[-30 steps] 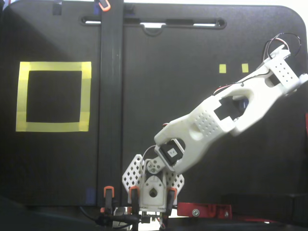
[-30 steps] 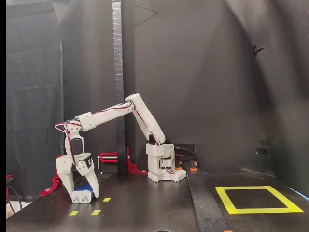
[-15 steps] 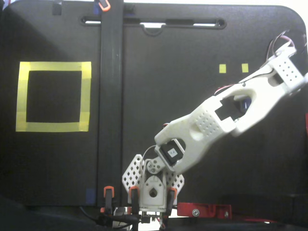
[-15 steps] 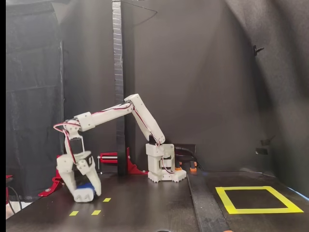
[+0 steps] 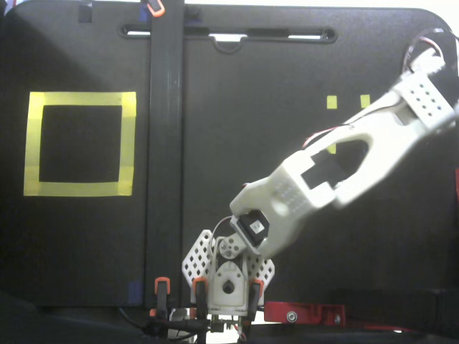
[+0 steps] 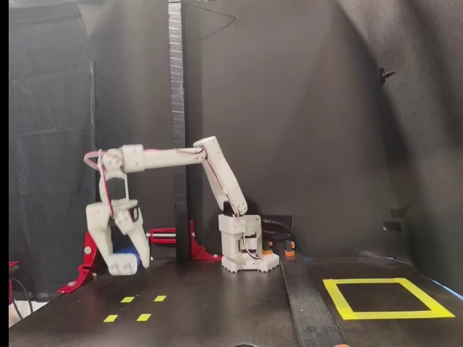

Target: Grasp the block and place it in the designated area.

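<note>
The table (image 5: pixel 237 129) is a black surface, with a dark strip (image 5: pixel 166 143) running from near edge to far edge in the top-down fixed view. The arm (image 5: pixel 337 168) is white; its base (image 6: pixel 242 253) stands at the table's middle in the side fixed view, and the arm reaches from there toward that view's left, upper link nearly level, wrist bent downward. In the top-down view the arm extends to the upper right and hides what lies under it. The designated area (image 5: pixel 79 143), a square outline of wide yellow tape, lies at the left of the top-down view and at the right (image 6: pixel 387 298) of the side view, well apart from the claw. The claw (image 6: pixel 121 262) points down and is clenched on the block (image 6: pixel 127 258), a small blue and white piece held between the white fingers. The block hangs clear of the table, above the small tape squares (image 6: pixel 135 308); four show in the side view. In the top-down view, two small squares (image 5: pixel 348 102) show beside the arm.
</note>
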